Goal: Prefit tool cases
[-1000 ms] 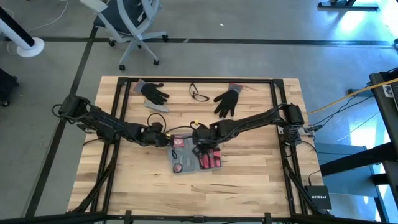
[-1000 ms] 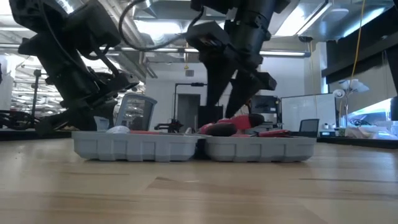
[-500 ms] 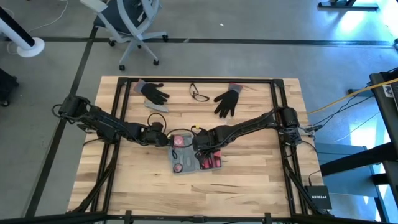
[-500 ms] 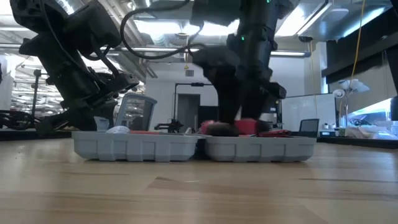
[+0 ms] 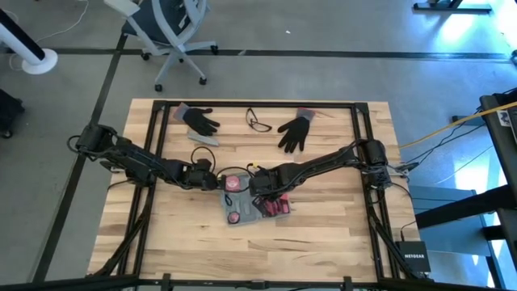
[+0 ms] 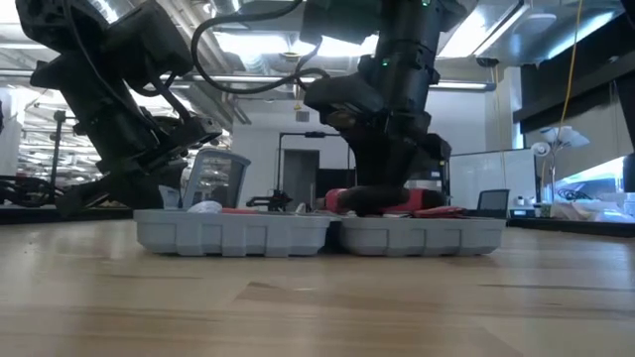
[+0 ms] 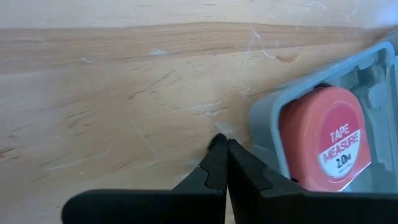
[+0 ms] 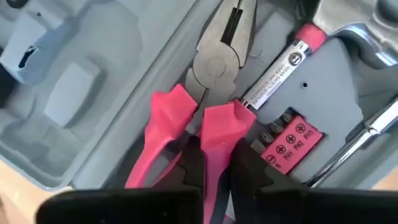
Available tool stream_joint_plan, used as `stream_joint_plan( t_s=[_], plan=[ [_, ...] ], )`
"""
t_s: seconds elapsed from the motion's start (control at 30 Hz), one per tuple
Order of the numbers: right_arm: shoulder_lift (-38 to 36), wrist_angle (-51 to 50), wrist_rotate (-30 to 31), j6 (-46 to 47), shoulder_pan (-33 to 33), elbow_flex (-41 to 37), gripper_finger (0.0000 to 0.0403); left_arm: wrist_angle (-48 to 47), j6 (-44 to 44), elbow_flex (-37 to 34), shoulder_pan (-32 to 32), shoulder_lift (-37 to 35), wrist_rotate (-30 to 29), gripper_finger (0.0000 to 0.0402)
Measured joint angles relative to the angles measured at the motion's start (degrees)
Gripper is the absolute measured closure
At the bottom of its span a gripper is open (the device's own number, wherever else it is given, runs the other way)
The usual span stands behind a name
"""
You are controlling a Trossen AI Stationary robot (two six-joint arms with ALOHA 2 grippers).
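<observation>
The tool case (image 5: 254,204) is seen lying open and flat on the wooden table (image 5: 323,242), just past the table's middle toward 6 o'clock in the high view, its two blue-grey halves side by side. In the low view the case (image 6: 317,234) is shown resting on the tabletop with both arms coming down behind it. The right gripper (image 5: 262,192) is placed over the half of the case toward 3 o'clock, and in the right wrist view its fingers (image 8: 249,171) are seen pressed in on one pink handle of the pliers (image 8: 214,81), which lie in their moulded recess; the second pink handle is splayed out beside the fingers. Next to the pliers a pink-capped cylindrical tool (image 8: 283,65) and a pink bit holder (image 8: 289,140) are seated in their own recesses. The left gripper (image 5: 216,183) is held low at the case's corner toward 10 o'clock; in the left wrist view its fingers (image 7: 219,165) are pressed together with nothing between them, just beside the case's rim, where an orange tape measure (image 7: 323,140) is set in its pocket. Toward 12 o'clock on the table, two black gloves (image 5: 295,129) and a pair of glasses (image 5: 258,121) are laid well apart from the case.
</observation>
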Motion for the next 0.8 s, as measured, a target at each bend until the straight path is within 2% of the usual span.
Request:
stream_joint_plan(
  t_s=[0.17, 0.3, 0.57, 0.8],
  plan=[
    [-1.9, -4.9, 2.1, -1.8, -0.2, 2.7, 0.0371, -0.1, 0.2, 0.0, 0.0, 0.0, -0.2, 0.0401],
    [-2.9, -0.7, 1.3, 0.6, -0.2, 3.6, 0.0371, -0.1, 0.9, 0.0, 0.0, 0.0, -0.2, 0.0401],
    [0.2, 11.5, -3.4, 10.9, 0.4, 3.6, 0.0371, -0.4, 2.0, 0.0, -0.1, 0.0, -0.1, 0.0401],
    [2.4, 13.0, -4.0, 15.2, 1.8, 3.6, 0.0371, -0.4, 4.3, 0.0, -0.1, 0.0, 0.8, 0.0401]
  ],
)
